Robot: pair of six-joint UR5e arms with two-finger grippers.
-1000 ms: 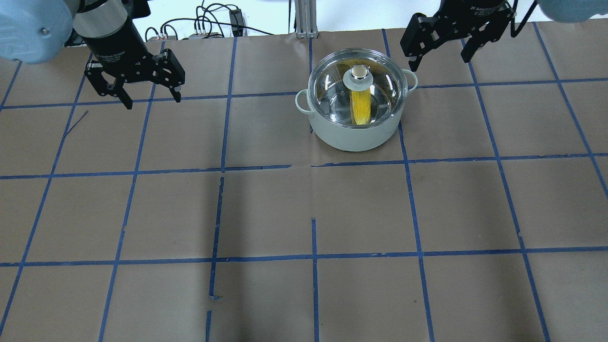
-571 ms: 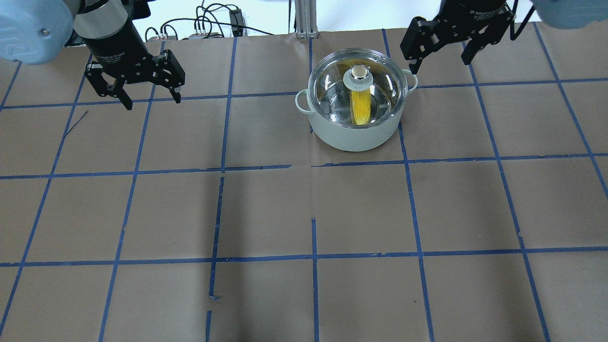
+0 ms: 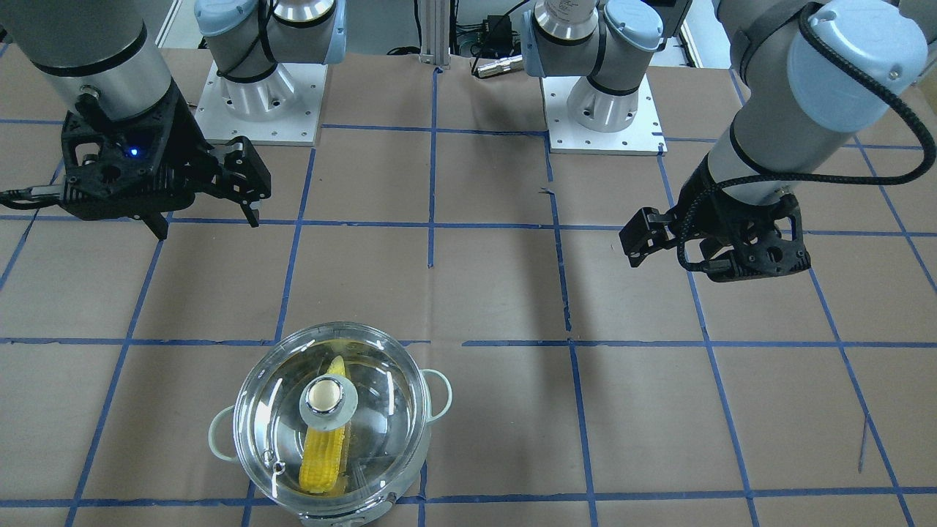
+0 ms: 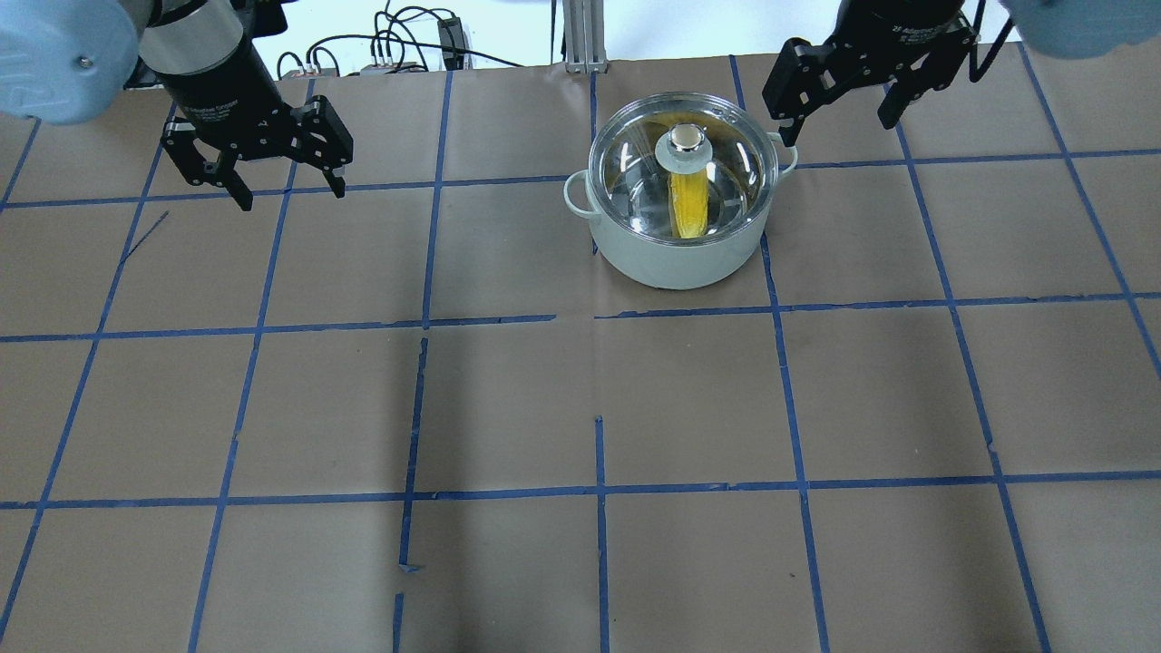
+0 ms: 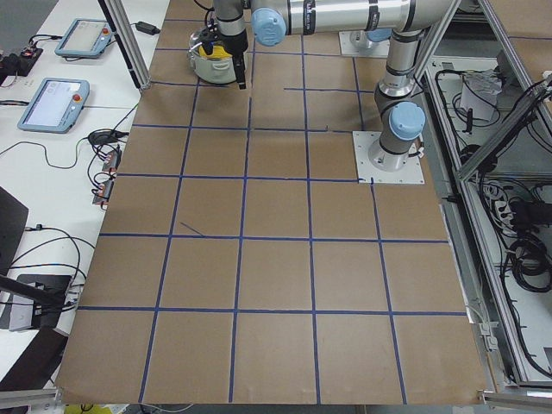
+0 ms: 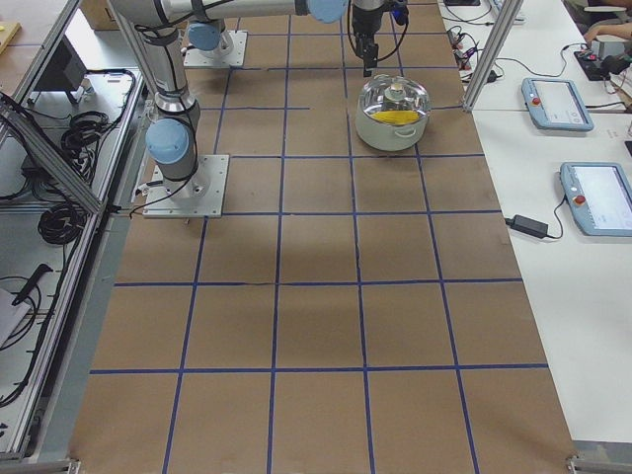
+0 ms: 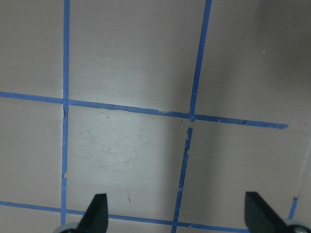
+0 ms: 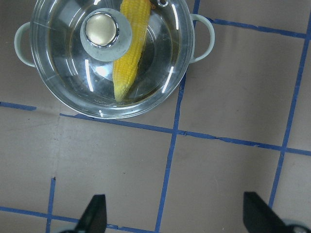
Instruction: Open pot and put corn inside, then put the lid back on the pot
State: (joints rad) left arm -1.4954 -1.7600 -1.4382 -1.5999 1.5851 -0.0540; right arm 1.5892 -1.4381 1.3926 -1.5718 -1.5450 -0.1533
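Taped table [image 7: 121,150] fills left-wrist view; right-wrist shows pot [image 8: 212,37].

A robotics lab. Two industrial arms [image 3: 761,146], ending in the left gripper [image 4: 292,197] and right gripper [image 4: 839,131], are bolted by base plates [image 3: 637,132] to a table [image 4: 698,399] papered brown and gridded with blue tape [image 4: 599,490]. Cables [image 5: 517,259] lie well behind the jaws. Past them, a white bench [image 6: 553,286] carries teach pendants [image 6: 558,104].

You see the left gripper [image 7: 177,213] with jaws wide apart, both fingertips [image 7: 98,209] poking in at the bottom edge. Below it lies the brown desk [image 7: 126,63], crossed by blue tape lines [image 7: 146,110]. One upright line is torn just under a crossing.
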